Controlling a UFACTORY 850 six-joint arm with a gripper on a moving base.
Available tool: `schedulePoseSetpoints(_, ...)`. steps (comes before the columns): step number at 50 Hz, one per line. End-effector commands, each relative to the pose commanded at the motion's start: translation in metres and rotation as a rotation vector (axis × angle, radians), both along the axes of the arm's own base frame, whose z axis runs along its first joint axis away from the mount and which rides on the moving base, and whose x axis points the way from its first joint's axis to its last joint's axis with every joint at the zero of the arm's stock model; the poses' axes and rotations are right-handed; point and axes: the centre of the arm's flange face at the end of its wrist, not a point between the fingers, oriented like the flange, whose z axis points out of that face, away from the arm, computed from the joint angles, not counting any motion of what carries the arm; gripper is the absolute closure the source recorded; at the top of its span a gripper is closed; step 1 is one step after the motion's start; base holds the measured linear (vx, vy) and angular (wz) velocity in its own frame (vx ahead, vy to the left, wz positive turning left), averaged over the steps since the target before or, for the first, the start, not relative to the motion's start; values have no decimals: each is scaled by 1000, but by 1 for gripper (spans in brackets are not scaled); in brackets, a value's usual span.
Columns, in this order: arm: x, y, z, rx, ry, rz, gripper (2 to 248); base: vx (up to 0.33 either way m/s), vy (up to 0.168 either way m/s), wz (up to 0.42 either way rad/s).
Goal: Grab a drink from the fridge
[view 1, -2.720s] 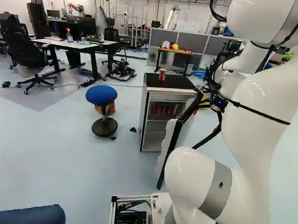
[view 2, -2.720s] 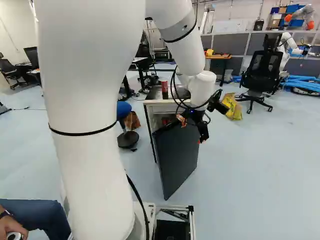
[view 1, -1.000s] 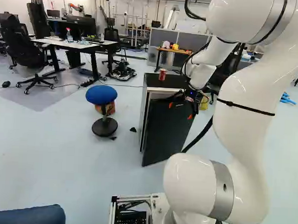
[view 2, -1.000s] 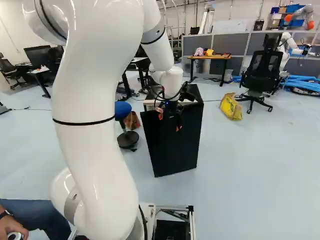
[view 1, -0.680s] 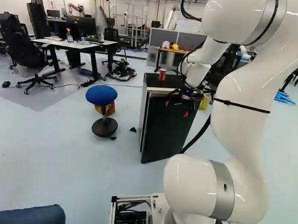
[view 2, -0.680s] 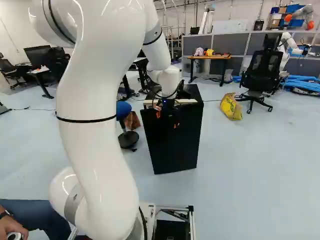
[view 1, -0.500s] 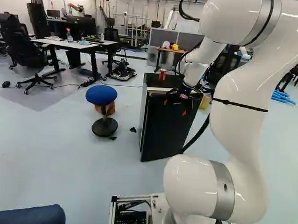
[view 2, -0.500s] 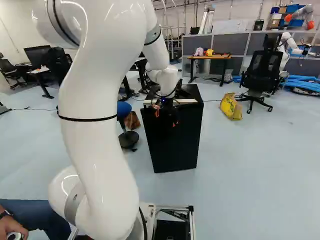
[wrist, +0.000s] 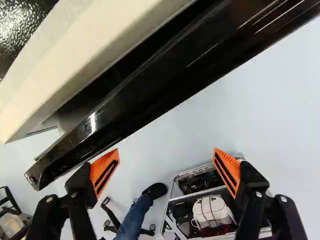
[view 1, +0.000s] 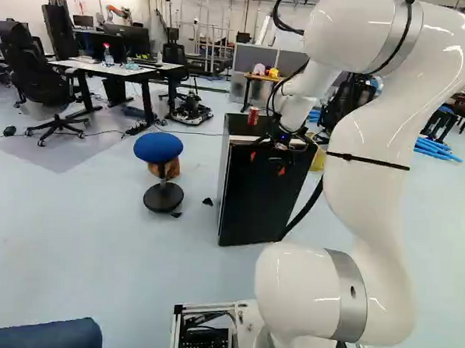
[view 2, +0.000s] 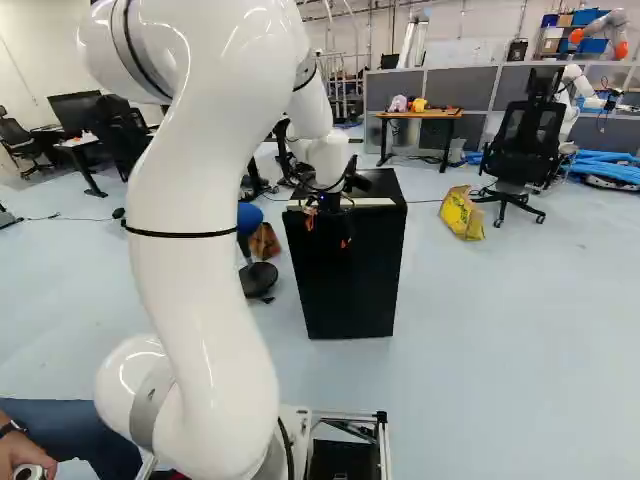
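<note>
Right now my gripper [view 1: 267, 163] hangs by the black door [view 1: 254, 206] of the fridge [view 1: 236, 127], fingers [wrist: 104, 174] wide apart; a red can [view 1: 253, 116] stands on top.

In the left base view, you are seeing the fridge [view 1: 254, 198] standing just right of the middle, a can [view 1: 253, 116] sitting on its top and a stool [view 1: 158, 146] standing to its left. A desk [view 1: 90, 67] is stretching across the upper left, and a bench [view 1: 262, 78] is standing behind the fridge (well back). In your right base view, a bag [view 2: 463, 213] is lying right of the fridge, with a chair [view 2: 525, 130] standing at the upper right.
</note>
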Motion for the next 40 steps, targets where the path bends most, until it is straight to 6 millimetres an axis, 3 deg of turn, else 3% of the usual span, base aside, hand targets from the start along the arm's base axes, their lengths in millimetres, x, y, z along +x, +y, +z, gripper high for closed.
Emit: schedulePoseSetpoints(40,19,18,0,-3,-13,38,3,0,0,0)
